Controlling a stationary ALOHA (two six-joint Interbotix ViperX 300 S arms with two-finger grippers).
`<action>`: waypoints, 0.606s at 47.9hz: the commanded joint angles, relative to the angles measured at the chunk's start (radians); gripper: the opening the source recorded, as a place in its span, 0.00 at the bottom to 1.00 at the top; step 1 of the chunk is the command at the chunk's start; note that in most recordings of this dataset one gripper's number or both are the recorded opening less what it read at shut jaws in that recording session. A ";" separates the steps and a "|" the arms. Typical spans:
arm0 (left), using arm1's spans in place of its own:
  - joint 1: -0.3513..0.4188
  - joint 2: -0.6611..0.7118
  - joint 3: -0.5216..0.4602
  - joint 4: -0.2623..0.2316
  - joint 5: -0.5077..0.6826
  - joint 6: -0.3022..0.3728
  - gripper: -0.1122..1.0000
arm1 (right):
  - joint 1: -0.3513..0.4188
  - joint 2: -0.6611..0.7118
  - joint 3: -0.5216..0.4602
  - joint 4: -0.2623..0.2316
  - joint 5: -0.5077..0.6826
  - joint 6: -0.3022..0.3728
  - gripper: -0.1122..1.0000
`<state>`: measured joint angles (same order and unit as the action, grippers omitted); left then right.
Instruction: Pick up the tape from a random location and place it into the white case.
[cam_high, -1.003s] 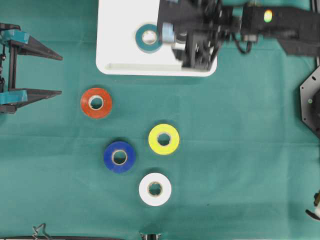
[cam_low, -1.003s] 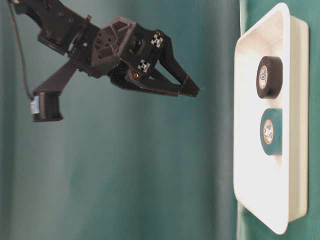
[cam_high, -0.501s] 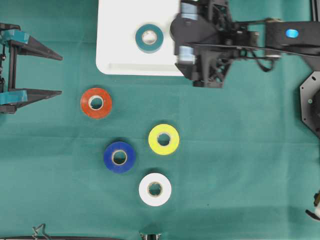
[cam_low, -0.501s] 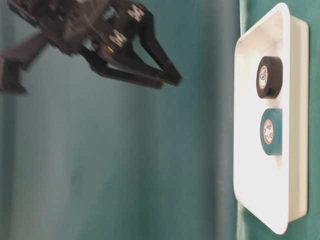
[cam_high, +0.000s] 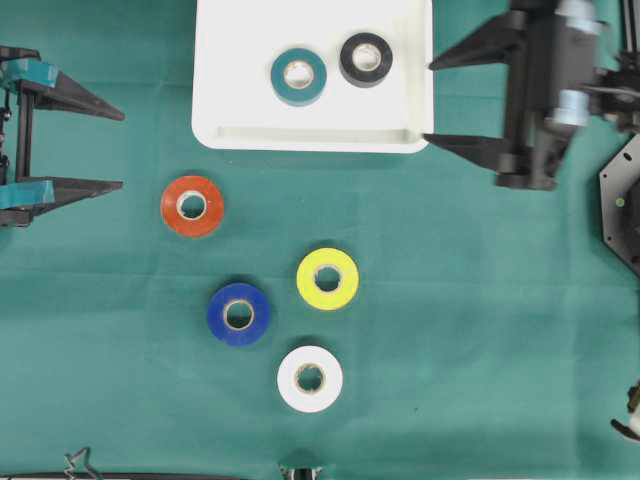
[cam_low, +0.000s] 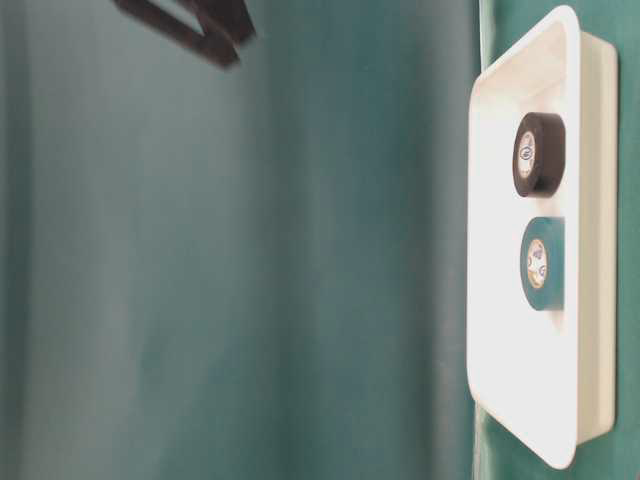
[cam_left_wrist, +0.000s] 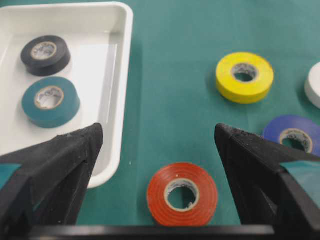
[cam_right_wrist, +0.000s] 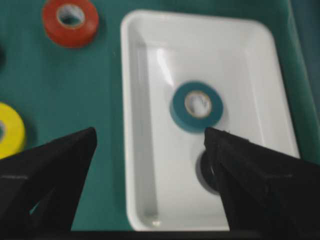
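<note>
The white case sits at the top of the cloth. A teal tape and a black tape lie flat inside it, side by side. On the cloth lie a red tape, a yellow tape, a blue tape and a white tape. My right gripper is open and empty, just right of the case, above the cloth. My left gripper is open at the left edge, with the red tape below and ahead of it. In the right wrist view a finger partly hides the black tape.
The loose rolls cluster in the middle of the green cloth, a few centimetres apart. A black fixture stands at the right edge. In the table-level view only a blurred fingertip shows at the top.
My right gripper has pulled away from above the case to its right side, uncovering the black tape lying in the case. The left gripper has not moved.
</note>
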<state>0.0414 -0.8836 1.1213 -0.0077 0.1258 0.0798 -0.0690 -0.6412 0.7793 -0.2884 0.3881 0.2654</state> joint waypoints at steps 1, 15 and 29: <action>0.000 0.003 -0.012 -0.002 -0.008 -0.002 0.98 | 0.003 -0.072 0.054 0.002 -0.064 0.005 0.88; 0.000 0.003 -0.011 -0.002 -0.009 -0.002 0.98 | 0.003 -0.198 0.270 0.005 -0.235 0.038 0.88; 0.000 0.005 -0.008 -0.002 -0.005 -0.002 0.98 | 0.005 -0.172 0.399 0.006 -0.368 0.110 0.88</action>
<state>0.0399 -0.8820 1.1244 -0.0077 0.1258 0.0798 -0.0690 -0.8222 1.1812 -0.2838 0.0476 0.3697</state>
